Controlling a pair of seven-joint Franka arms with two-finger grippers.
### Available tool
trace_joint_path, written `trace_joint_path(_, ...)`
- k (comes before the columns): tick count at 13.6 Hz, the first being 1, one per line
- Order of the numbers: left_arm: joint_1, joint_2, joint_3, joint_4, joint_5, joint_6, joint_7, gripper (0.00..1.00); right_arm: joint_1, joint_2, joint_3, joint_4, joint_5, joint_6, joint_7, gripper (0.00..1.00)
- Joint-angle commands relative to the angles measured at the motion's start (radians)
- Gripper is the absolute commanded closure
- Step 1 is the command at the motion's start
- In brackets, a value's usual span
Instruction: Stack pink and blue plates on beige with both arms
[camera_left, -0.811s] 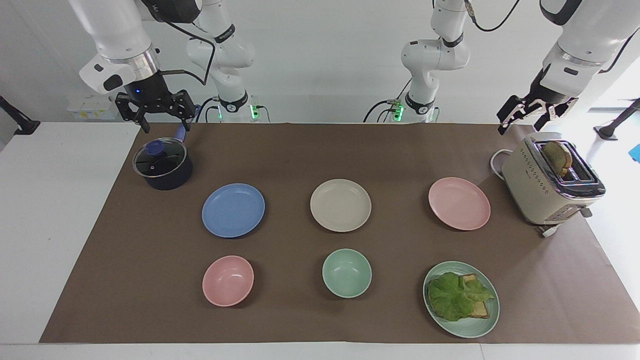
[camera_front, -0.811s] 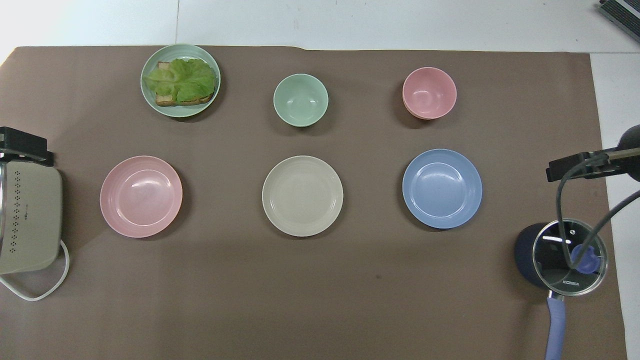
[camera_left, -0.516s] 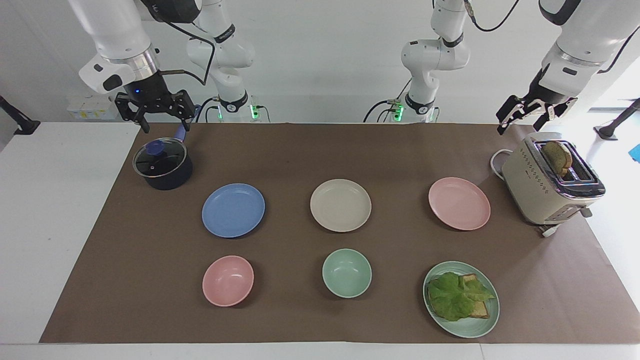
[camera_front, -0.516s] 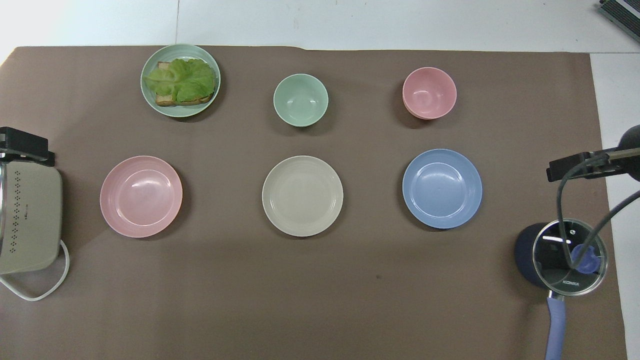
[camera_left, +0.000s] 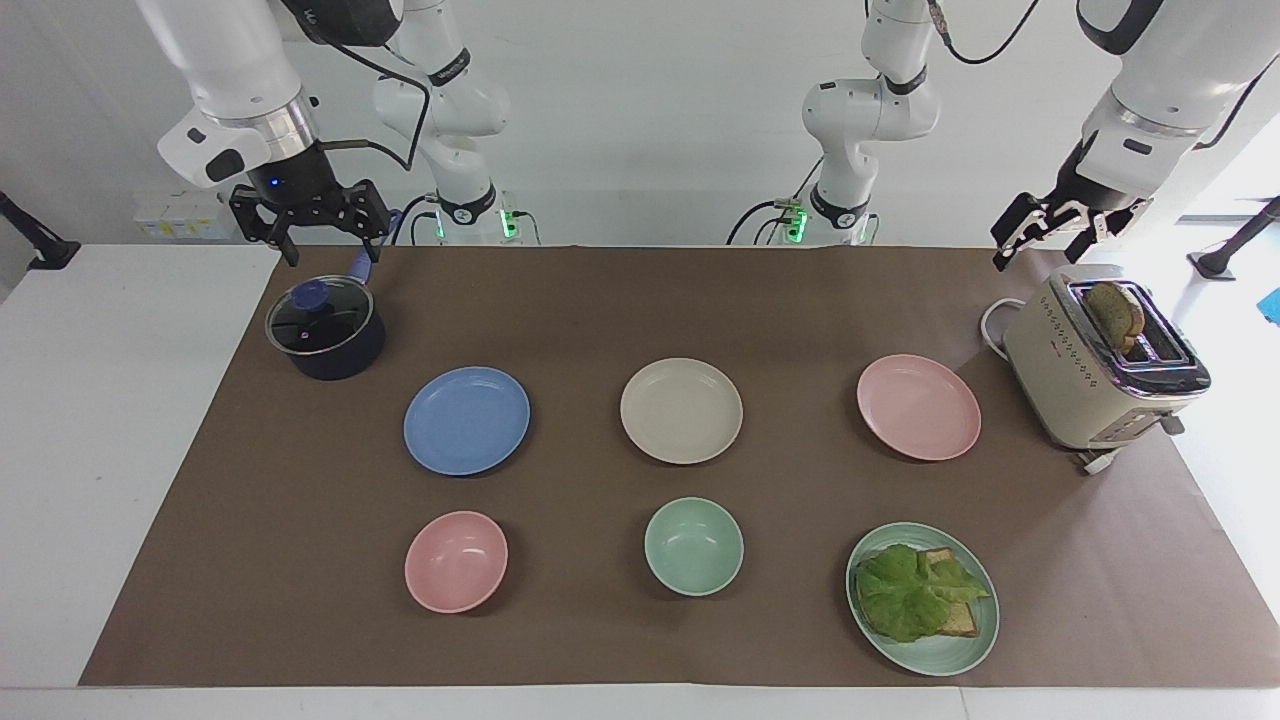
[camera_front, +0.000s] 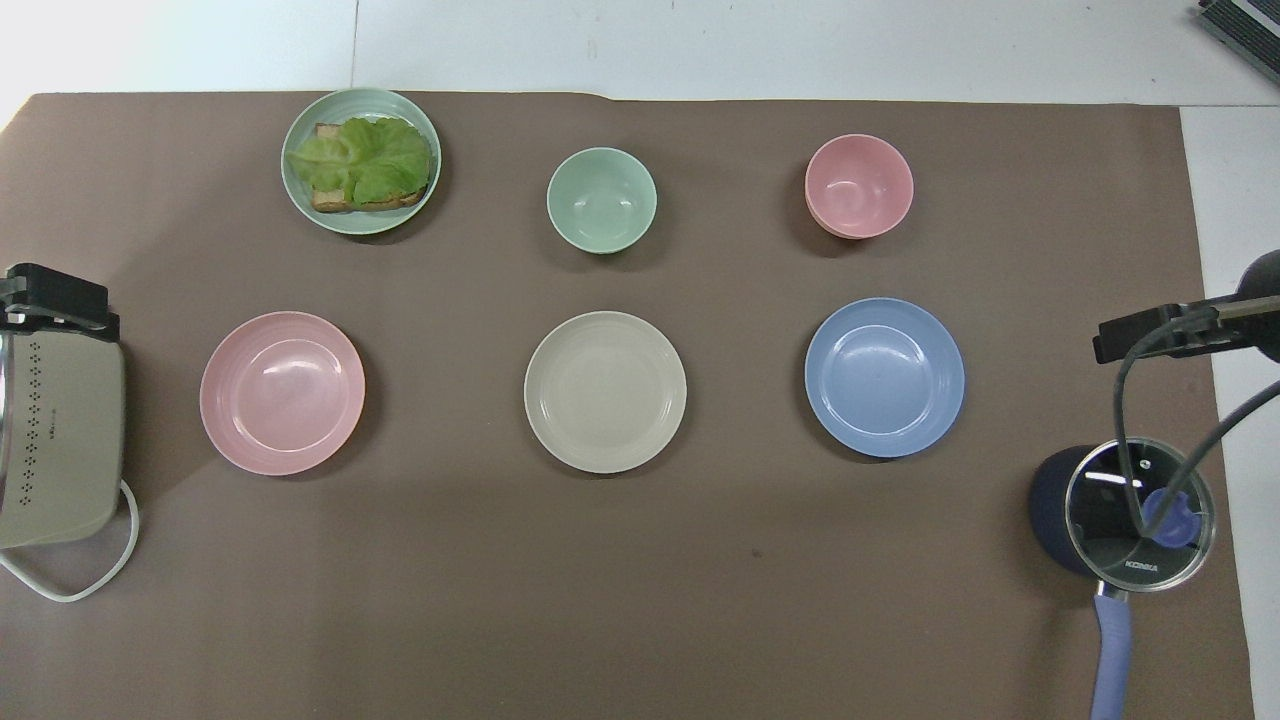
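So no plates are stacked yet. My right gripper (camera_left: 322, 243) hangs open over the pot (camera_left: 325, 331), nearest the blue plate (camera_left: 466, 420); my left gripper (camera_left: 1047, 238), open above the toaster (camera_left: 1090, 370), is nearest the pink plate (camera_left: 918, 407). Between them lies the beige plate (camera_left: 681, 411).

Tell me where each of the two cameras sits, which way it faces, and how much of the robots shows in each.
Facing view: high across the table, looking at the robots; both arms show, right gripper open over the pot, left gripper open over the toaster.
Overhead view: above the robots' end, looking steeply down; only gripper parts show at the edges.
Shared: blue plate, beige plate, pink plate, half a turn apart.
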Motion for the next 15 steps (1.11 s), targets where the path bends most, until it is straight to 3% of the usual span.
trace_joint_path(1,0.008,-0.038,-0.001,-0.121,-0.009,0.080,-0.009,0.00,-0.006,-0.001,0.002,0.004,0.001,0.002,0.013,0.00)
trace_joint_path(11,0.094,-0.028,-0.001,-0.444,-0.009,0.415,-0.002,0.00,-0.006,-0.001,0.002,0.004,0.001,0.002,0.012,0.00)
trace_joint_path(15,0.103,0.049,-0.001,-0.543,-0.009,0.540,-0.011,0.00,-0.006,-0.001,0.002,0.004,-0.001,0.002,0.012,0.00)
